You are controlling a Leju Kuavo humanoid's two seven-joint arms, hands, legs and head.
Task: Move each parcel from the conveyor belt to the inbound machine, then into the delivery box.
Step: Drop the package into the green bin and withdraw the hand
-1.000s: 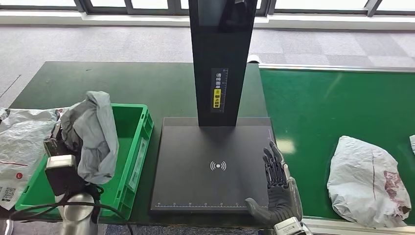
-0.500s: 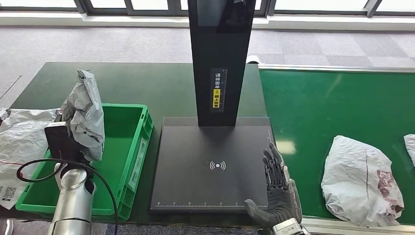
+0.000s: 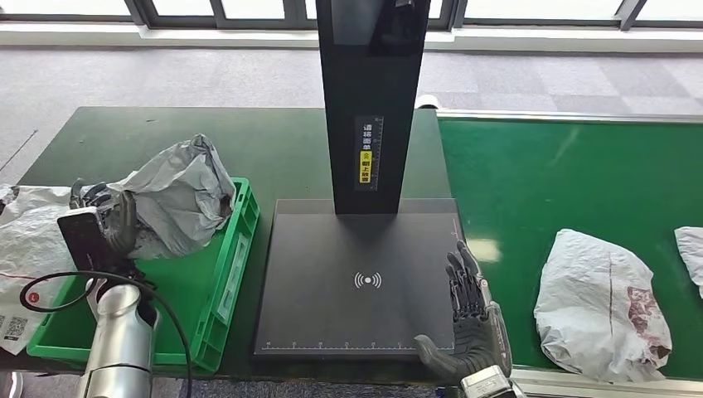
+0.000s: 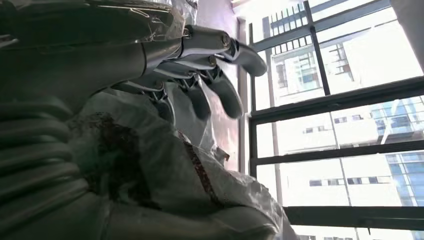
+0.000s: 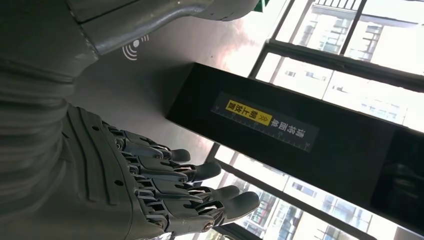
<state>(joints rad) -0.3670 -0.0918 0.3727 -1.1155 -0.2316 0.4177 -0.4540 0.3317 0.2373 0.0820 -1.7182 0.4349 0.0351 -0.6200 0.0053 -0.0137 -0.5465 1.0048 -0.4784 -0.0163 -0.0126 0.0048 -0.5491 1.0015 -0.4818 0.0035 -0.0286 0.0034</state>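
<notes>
Parcel (image 3: 178, 195), grey crumpled poly bag, is loosely held by the left hand (image 3: 112, 220) over the far part of the green delivery box (image 3: 222, 274), reaching partly past its far rim. In the left wrist view the fingers (image 4: 220, 85) are seen opened out over the bag film, so the grasp is judged loose. Step in hand: last leg, inbound machine to box.

Next move, as judged: the hand is to finish opening and draw back to the left, so the bag drops inside and not on the rim. Risk: the slack film can snag on the fingers at release.

Right hand (image 3: 468, 319) is empty, fingers extended, resting at the near-right edge of the inbound machine plate (image 3: 332, 249). A white parcel (image 3: 601, 303) lies on the green conveyor belt (image 3: 564, 174) just right of it and is likely the next pick; another white bag edge (image 3: 690, 253) is cut off at the right border.

Left of the box, white bags (image 3: 25, 240) are piled on the dark green tabletop (image 3: 257, 141). The black scanner column (image 3: 369, 99) rises from the plate's far edge. Beyond, grey carpet floor (image 3: 207, 75) and a window line are seen; buildings outside show in both wrist views.
</notes>
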